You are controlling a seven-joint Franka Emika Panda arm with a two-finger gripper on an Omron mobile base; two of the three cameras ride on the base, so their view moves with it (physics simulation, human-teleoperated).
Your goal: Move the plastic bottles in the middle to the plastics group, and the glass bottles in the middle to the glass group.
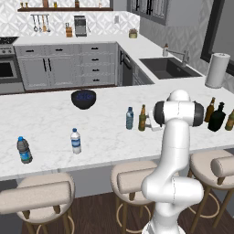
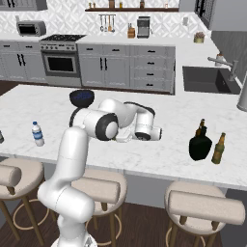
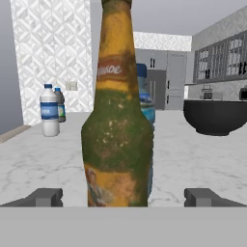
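A slim brown beer-type bottle [image 3: 118,120] [image 1: 142,118] stands upright in the middle of the island counter. My gripper [image 3: 123,198] is open, one fingertip [image 3: 46,197] on each side of the bottle's base and neither touching it. Right behind the bottle is the small grey-blue water bottle [image 3: 145,99] [image 1: 130,118] with a blue cap. The plastics group stands at the left end: a clear-white bottle [image 1: 76,140] [image 3: 49,111] with a blue label and another blue-labelled one [image 1: 23,150] [image 3: 60,103]. At the right end, a squat black bottle [image 1: 217,117] [image 2: 200,144] stands among brown glass bottles [image 1: 210,109] [image 2: 218,148].
A black bowl [image 1: 83,98] [image 3: 214,116] sits on the far side of the counter [image 1: 50,119]. A paper-towel roll [image 1: 217,70] stands by the sink [image 1: 169,67]. Padded stools [image 1: 137,180] line the near edge.
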